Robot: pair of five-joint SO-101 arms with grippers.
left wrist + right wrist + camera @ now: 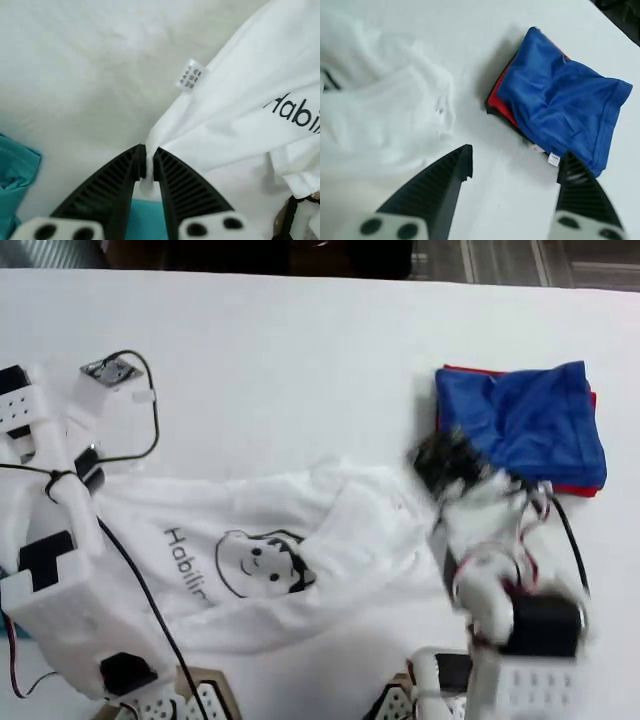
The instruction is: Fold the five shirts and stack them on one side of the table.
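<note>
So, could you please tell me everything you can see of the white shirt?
The white shirt is soft, thin-looking fabric, lying rumpled and partly folded across the white table. It carries a black line-drawn cartoon face and black lettering, plus a small sewn tag. The left gripper is shut on one edge.

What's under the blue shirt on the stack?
A red shirt: its edge sticks out from beneath the blue shirt. A dark strip shows under the red, perhaps another shirt. The rest of the stack is covered, so the count cannot be told.
</note>
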